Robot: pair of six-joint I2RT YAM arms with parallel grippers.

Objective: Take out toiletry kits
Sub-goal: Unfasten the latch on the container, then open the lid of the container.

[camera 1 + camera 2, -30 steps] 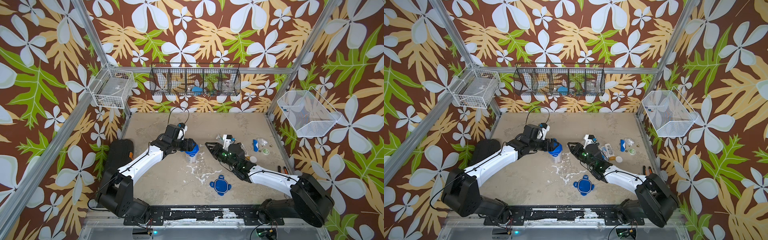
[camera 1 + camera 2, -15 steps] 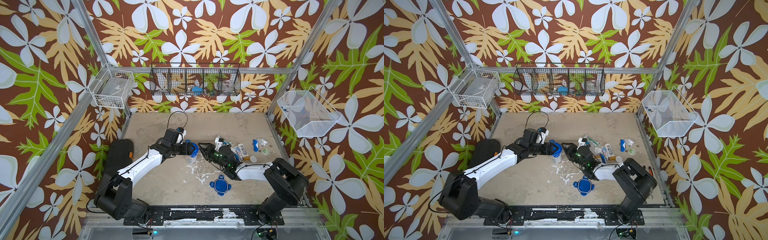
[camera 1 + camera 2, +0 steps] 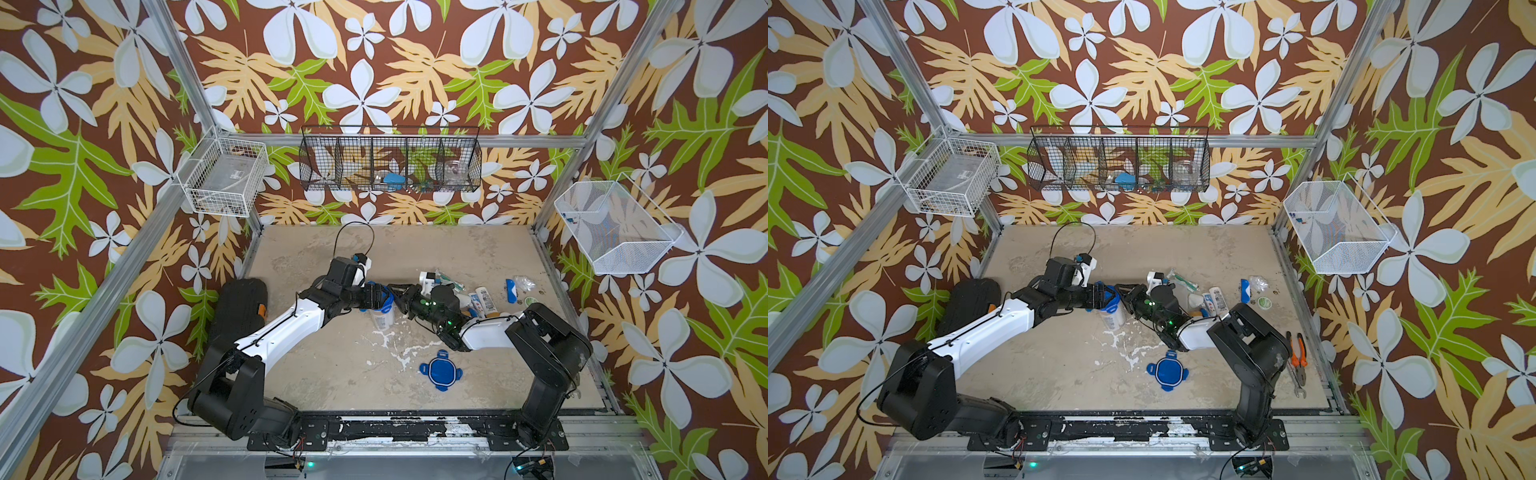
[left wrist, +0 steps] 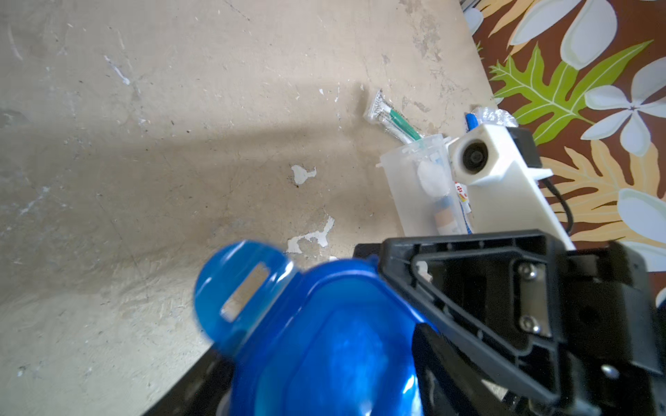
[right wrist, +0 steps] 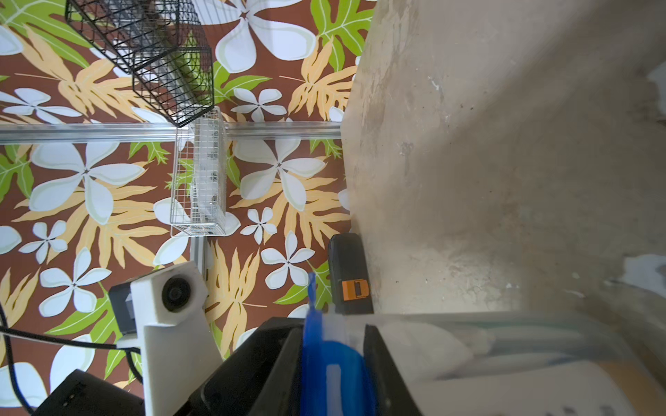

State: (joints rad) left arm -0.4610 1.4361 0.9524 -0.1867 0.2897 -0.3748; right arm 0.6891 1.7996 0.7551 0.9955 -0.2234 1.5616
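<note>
Pinching one blue lid (image 4: 324,342), left end effector; right end effector, hold untellable; second blue lid (image 3: 440,371) on table (image 3: 332,374).

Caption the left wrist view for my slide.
Blue lid up close, left fingers on it, with an open jar and a wrapped toothbrush behind.

Kit one: pale packed items (image 5: 443,351), blurred, seen through wall of blue-lidded jar (image 3: 382,319).
Kit two: loose, spread right of that jar in both top views.
- Wrapped green-handled toothbrush (image 3: 1182,279): nearest jar, flat, slanted.
- White printed tubes (image 3: 484,300): side by side, farther right.
- Small blue piece (image 3: 510,289), crumpled clear wrapper (image 3: 524,283), round green tin (image 3: 531,300): clustered farthest right.
</note>
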